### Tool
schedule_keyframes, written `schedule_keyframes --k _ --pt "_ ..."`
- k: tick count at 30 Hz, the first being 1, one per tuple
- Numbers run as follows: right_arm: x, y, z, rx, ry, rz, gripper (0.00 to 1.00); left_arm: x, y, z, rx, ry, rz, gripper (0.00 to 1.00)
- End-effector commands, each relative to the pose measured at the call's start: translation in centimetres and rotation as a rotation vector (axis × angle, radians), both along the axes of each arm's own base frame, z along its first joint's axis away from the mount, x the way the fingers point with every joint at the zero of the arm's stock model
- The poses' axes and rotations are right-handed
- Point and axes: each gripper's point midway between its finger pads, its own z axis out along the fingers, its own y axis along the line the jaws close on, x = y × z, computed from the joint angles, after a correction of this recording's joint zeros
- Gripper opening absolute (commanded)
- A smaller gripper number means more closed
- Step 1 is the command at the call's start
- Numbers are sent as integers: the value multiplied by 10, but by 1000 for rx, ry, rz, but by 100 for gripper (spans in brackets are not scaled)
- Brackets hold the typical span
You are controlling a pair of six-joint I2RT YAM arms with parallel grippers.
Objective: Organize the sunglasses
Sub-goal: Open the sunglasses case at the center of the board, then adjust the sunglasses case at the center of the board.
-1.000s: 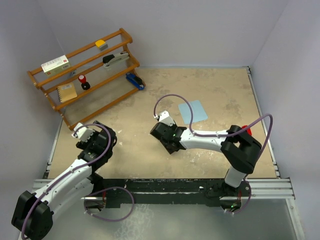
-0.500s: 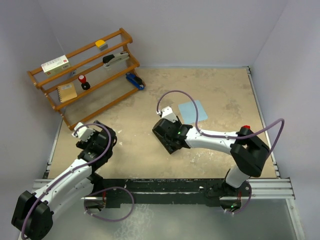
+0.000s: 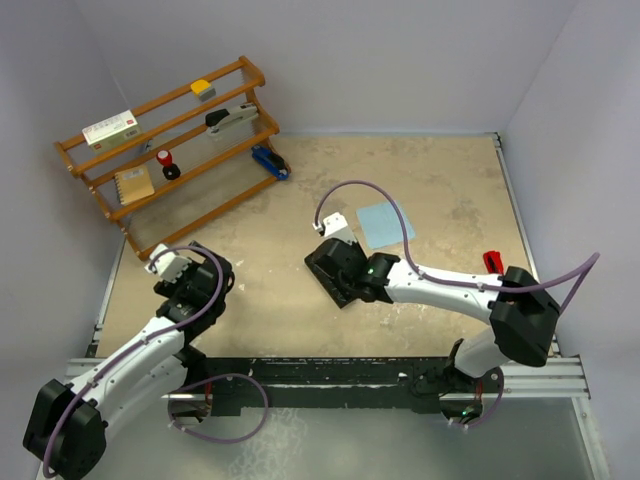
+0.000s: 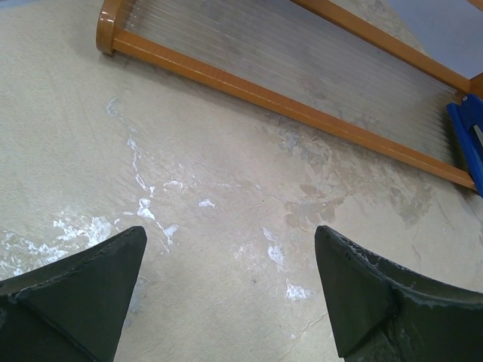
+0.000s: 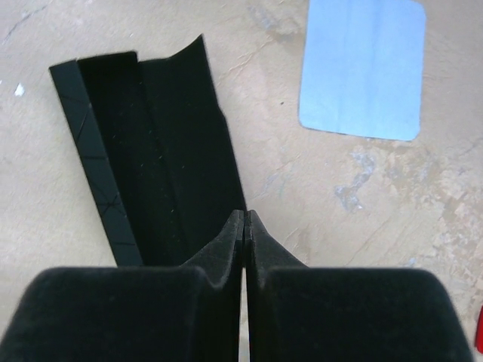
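Red sunglasses (image 3: 490, 261) lie by the tabletop's (image 3: 440, 180) right edge, well right of the right tool (image 5: 245, 220), whose fingers are pressed together above an open black case (image 5: 151, 166). The left tool (image 4: 230, 234) stands wide apart over the tabletop near a wooden rack (image 4: 287, 105).

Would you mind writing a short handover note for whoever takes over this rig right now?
Left gripper: open and empty, above bare table near the wooden rack.
Right gripper: shut, tips at the edge of the long black rectangular case, which lies opened out. Whether they nip its flap is unclear.
Small bright red folded sunglasses: on the table's right side, apart from the case, untouched.
Pale blue cloth: flat on the table beyond the case.
Done: case open.
Left: put the sunglasses into the case, then probably close it.
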Motion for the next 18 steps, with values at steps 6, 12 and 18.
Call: schedule_keyframes --k 6,12,18 --pt "-27 3 -32 15 113 58 0 6 -1 13 -8 -29 3 89" --pt "-47 3 -50 -3 162 98 0 5 -2 11 -8 -25 2 89" --pt "-65 11 -65 -32 197 137 0 6 -3 10 -12 -25 -2 89"
